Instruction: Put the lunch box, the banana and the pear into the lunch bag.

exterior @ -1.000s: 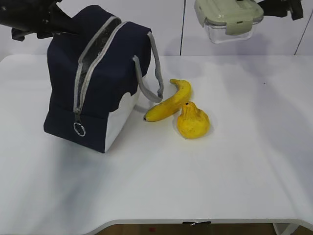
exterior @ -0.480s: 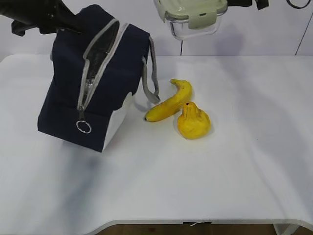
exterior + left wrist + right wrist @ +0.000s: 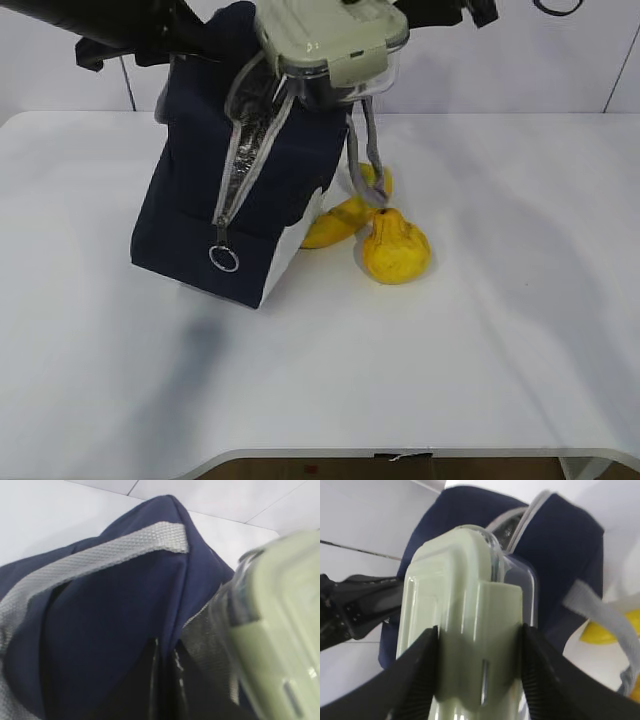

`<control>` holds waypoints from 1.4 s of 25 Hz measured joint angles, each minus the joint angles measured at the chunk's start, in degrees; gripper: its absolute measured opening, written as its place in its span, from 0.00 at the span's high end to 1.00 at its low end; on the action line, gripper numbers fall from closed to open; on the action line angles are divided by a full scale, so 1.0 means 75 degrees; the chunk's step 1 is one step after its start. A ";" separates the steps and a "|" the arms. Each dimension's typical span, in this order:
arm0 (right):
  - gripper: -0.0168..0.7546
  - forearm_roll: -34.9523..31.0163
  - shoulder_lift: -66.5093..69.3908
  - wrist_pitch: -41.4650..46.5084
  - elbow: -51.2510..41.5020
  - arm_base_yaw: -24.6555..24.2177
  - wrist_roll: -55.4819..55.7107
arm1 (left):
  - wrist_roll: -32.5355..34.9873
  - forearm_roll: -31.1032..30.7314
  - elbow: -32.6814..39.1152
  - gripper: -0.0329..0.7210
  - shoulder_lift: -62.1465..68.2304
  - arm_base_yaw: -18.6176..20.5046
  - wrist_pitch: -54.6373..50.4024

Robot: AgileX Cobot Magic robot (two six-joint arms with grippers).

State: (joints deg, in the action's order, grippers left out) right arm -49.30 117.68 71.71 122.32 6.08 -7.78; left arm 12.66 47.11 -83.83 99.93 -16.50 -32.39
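White tabletop (image 3: pixel 520 340) carrying the navy lunch bag (image 3: pixel 200 235), zipper parted, with the banana (image 3: pixel 335 222) and pear (image 3: pixel 395 250) beside it. Right gripper (image 3: pixel 479 667) clamps the green-lidded lunch box (image 3: pixel 330 45) above the bag's mouth; left gripper, closed, pinches the bag's top edge. No legible writing appears.

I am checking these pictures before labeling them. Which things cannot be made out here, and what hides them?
- Banana, exterior view: the lunch bag and its grey handle cover its upper end.
- Left tool: visible in the exterior view; in the left wrist view only bag fabric and the blurred lunch box show.
- Bag interior: dark behind the zipper opening, contents unreadable.
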 joint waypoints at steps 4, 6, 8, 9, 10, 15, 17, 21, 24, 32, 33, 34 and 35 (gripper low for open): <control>0.48 0.0526 0.0124 0.0013 0.0013 0.0257 0.0229 | -0.0131 0.0000 0.0000 0.96 0.0000 0.0000 0.0030; 0.48 0.0668 0.0271 0.0013 0.0029 0.0320 0.0303 | -0.0198 0.0017 0.0000 0.96 0.0000 0.0000 0.0030; 0.48 0.0776 0.0467 0.0013 0.0029 0.0330 0.0350 | -0.0200 0.0134 0.0000 0.96 0.0000 0.0000 0.0030; 0.48 0.0815 0.0547 -0.0024 0.0029 0.0337 0.0350 | -0.0213 0.0219 0.0000 0.96 0.0000 0.0000 0.0030; 0.48 0.0851 0.0632 -0.0121 0.0029 0.0350 0.0378 | -0.0213 0.0292 0.0000 0.96 0.0000 0.0000 0.0030; 0.48 0.0939 0.0795 -0.0844 0.0029 0.0597 0.0413 | -0.0213 0.0550 0.0000 0.96 0.0000 0.0000 0.0059; 0.48 0.0939 0.0864 -0.1106 0.0029 0.0825 0.0413 | -0.0216 0.0589 0.0000 0.96 0.0000 0.0000 0.0115; 0.48 0.0882 0.1103 -0.1501 0.0029 0.1328 0.0130 | -0.0229 0.0608 0.0000 0.96 0.0000 0.0000 0.0178; 0.48 0.0866 0.1233 -0.1760 0.0029 0.1672 -0.0237 | -0.0229 0.0608 0.0000 0.96 0.0000 0.0000 0.0211; 0.48 0.0866 0.1270 -0.2276 0.0029 0.2119 -0.1191 | -0.0229 0.0608 0.0000 0.96 0.0000 0.0000 0.0263; 0.48 0.0866 0.1270 -0.2276 0.0029 0.2122 -0.1296 | -0.0229 0.0608 0.0000 0.96 0.0000 0.0000 0.0263; 0.48 0.0866 0.1275 -0.2304 0.0029 0.2135 -0.1343 | -0.0229 0.0608 0.0000 0.96 0.0000 0.0000 0.0275; 0.48 0.0866 0.1287 -0.2332 0.0029 0.2135 -0.1408 | -0.0229 0.0619 0.0000 0.96 0.0000 0.0000 0.0275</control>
State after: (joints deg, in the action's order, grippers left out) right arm -42.81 127.34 54.22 122.54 22.09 -18.34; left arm 10.94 51.75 -83.83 99.93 -16.50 -30.32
